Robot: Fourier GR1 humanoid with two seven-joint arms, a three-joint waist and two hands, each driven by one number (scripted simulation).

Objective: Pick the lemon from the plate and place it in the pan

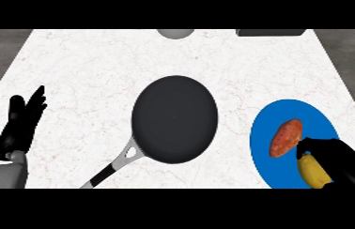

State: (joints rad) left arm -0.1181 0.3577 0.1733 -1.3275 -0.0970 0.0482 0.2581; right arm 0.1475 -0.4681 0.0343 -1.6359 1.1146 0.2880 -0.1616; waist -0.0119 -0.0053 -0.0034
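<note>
My right hand [331, 158] curls over the yellow lemon [313, 171] at the near right edge of the blue plate [277, 118], beside an orange-red sweet potato [286, 137]. The black pan [174, 119] sits in the middle. My left hand [21, 122] rests open at the left edge.

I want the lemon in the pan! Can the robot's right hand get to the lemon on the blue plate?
Probably yes. The right hand is already over the blue plate, right against the yellow lemon. The orange-brown food lies beside it and doesn't block the way.
</note>
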